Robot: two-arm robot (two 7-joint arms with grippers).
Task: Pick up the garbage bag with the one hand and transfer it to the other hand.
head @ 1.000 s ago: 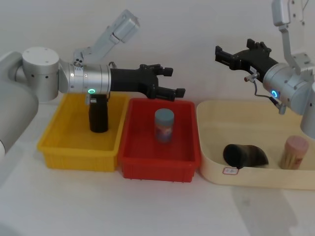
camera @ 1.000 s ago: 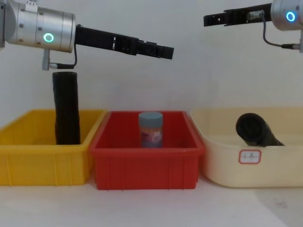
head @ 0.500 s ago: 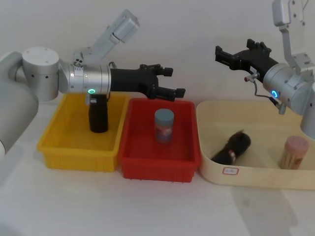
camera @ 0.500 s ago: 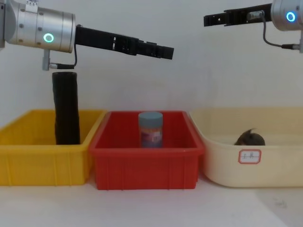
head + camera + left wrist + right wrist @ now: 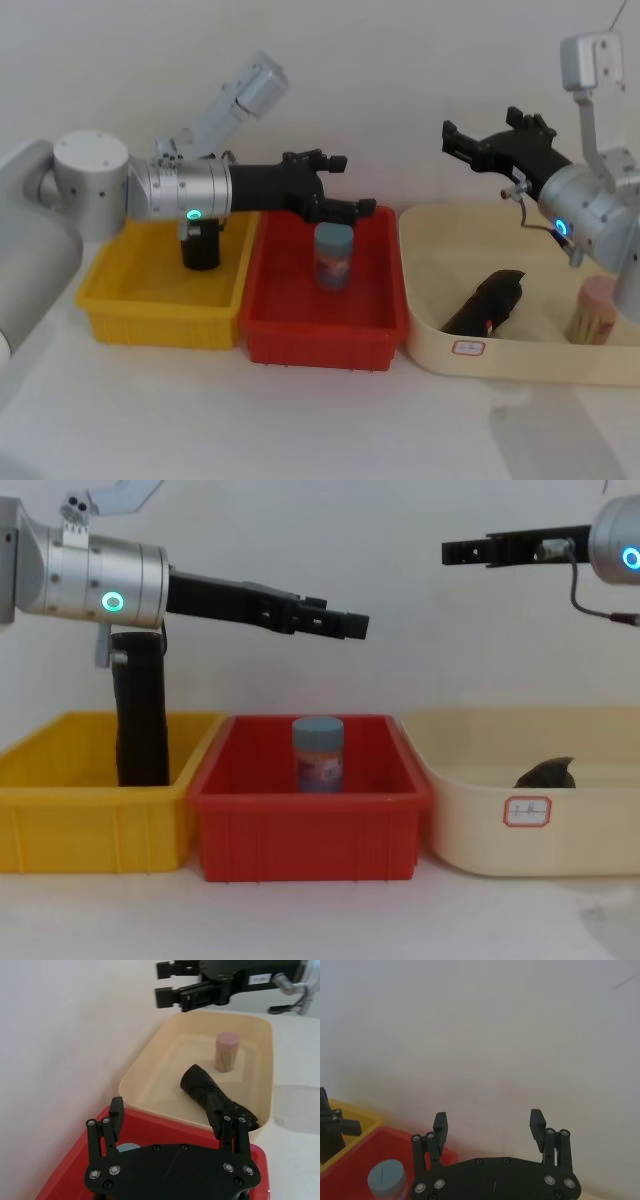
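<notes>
The garbage bag, a black crinkly roll, lies on a slant on the floor of the cream tub; its top peeks over the rim in the chest view, and it also shows in the left wrist view. My left gripper, on the green-ringed arm, hovers open above the back of the red bin, well left of the bag. My right gripper, on the blue-ringed arm, is held high over the tub's back left, open and empty.
A tall smooth black cylinder stands in the yellow bin. The red bin holds a blue-lidded can. A pink-topped container stands in the tub's right part, close to the bag.
The garbage bag has tipped down and turned in the tub, ending flat on a slant. The left arm has sunk slightly. Both grippers stay open.
</notes>
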